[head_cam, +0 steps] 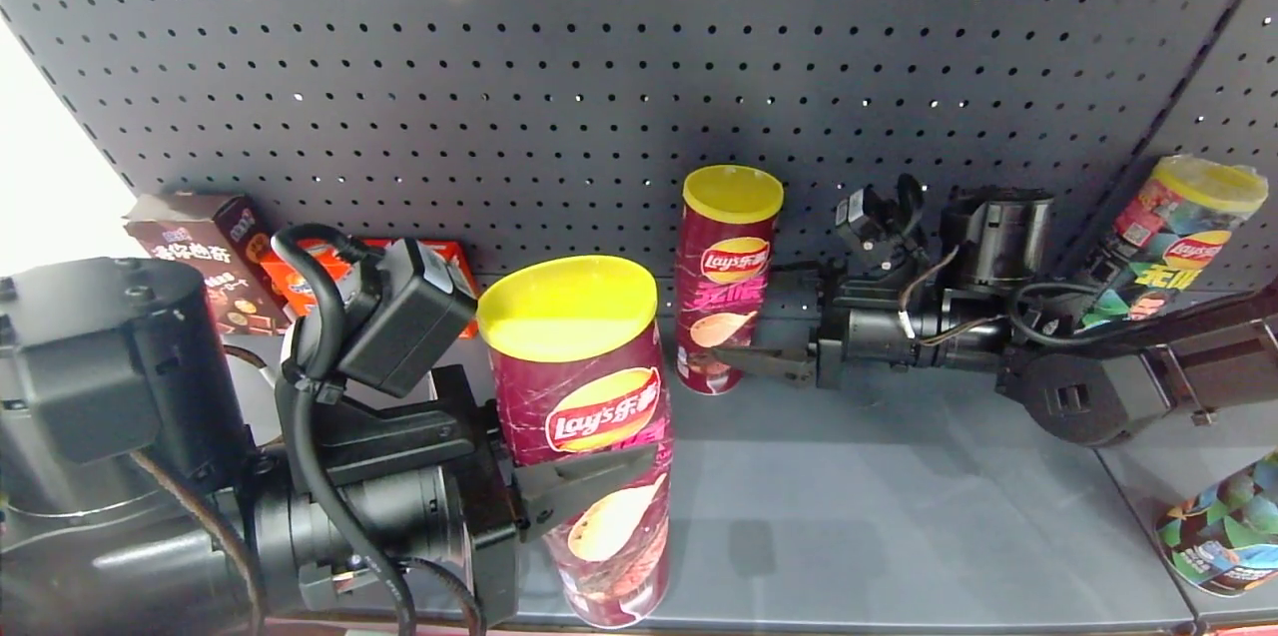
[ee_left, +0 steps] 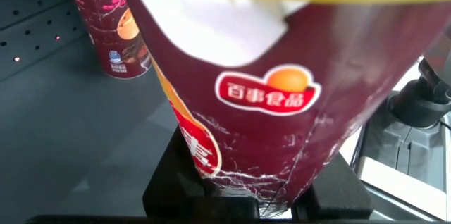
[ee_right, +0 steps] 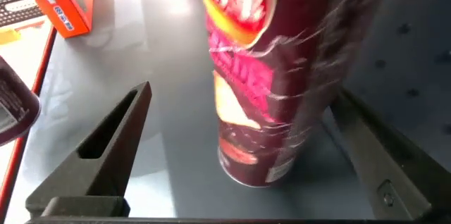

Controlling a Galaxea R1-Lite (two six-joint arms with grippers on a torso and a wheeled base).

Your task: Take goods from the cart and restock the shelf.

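Clutching chip can (head_cam: 599,406), left claw (head_cam: 599,491)

Chip can (head_cam: 599,406) glossy, crinkled film; lid (head_cam: 566,307) smooth yellow plastic; shelf (head_cam: 899,496) matt grey metal

Dark grey pegboard back panel (head_cam: 639,67) (light through some holes); grey shelf board (head_cam: 899,516) below; glare (head_cam: 30,167) at left.
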